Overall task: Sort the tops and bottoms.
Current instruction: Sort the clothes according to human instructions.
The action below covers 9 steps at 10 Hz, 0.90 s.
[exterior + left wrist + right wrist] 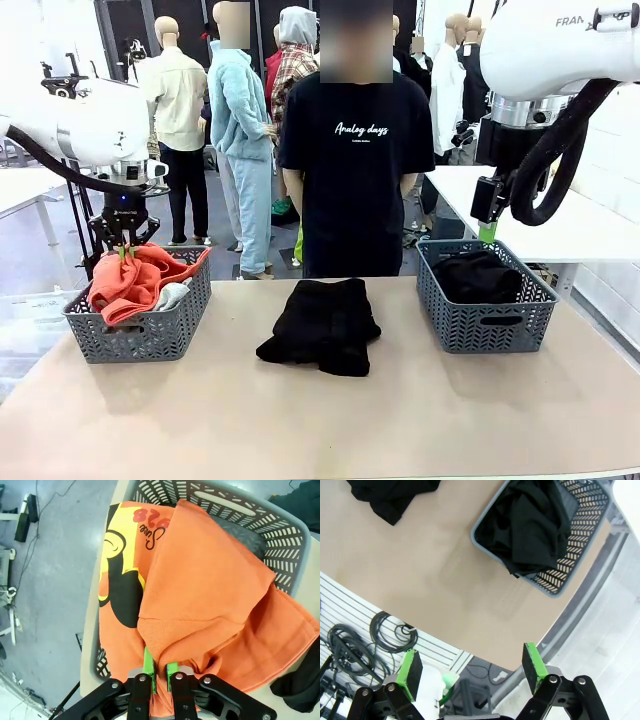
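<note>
I see left end effector (159, 674) pinching bright orange-red cloth top (215, 595) over left grey plastic basket (140, 338). Right end effector (472, 666) spread. Folded black cloth bottom (322, 325) mid-tabletop (300, 420); second black bottom (478, 277) in right grey basket (485, 325).

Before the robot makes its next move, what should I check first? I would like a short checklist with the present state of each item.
1. Left claw shut on the bright orange-red cloth top: ok.
2. That top lies fully inside the left grey plastic basket: not ok, cloth drapes over the rim.
3. Right claw open and empty: ok.
4. Folded black cloth garment lies free on the beige table, between the baskets: ok.
5. Right grey plastic basket holds only black cloth: ok.
</note>
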### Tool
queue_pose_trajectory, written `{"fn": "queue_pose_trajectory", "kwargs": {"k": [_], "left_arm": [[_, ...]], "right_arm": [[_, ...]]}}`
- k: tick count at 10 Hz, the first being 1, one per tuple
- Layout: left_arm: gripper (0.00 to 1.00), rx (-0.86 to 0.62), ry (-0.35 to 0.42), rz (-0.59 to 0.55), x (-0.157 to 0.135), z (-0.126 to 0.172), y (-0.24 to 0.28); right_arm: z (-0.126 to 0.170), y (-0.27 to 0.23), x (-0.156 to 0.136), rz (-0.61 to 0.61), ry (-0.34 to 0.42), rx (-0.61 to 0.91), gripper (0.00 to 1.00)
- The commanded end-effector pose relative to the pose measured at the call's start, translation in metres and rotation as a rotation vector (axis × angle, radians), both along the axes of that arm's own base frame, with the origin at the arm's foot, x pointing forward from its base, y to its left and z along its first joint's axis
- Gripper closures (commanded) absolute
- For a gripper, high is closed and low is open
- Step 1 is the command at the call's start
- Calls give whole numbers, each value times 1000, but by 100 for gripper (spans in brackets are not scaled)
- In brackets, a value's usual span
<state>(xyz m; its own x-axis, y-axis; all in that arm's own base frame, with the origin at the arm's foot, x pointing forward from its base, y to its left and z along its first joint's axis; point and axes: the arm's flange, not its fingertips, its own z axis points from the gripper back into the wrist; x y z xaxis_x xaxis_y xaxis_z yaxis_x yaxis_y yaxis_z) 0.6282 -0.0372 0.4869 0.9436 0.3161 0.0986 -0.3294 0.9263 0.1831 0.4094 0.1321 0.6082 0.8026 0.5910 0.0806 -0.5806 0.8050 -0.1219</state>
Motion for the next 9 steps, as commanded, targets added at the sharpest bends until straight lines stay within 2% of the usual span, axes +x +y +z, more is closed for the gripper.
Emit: {"fn": "queue_pose_trajectory", "kwargs": {"k": [1, 2, 3, 6, 7, 9], "left_arm": [[100, 1, 7, 5, -1, 1, 2], [100, 38, 14, -28, 4, -5, -3], [100, 2, 49, -76, 14, -28, -8], [100, -126, 149, -125, 38, -89, -9], [100, -111, 176, -141, 33, -89, -11], [100, -104, 170, -145, 27, -80, -12]], "right_arm": [[1, 1, 1, -17, 0, -21, 0], [1, 1, 1, -17, 0, -21, 0], [1, 1, 1, -17, 0, -21, 0], [1, 1, 1, -17, 0, -21, 0], [1, 1, 1, -17, 0, -21, 0], [1, 1, 1, -17, 0, -21, 0]]}}
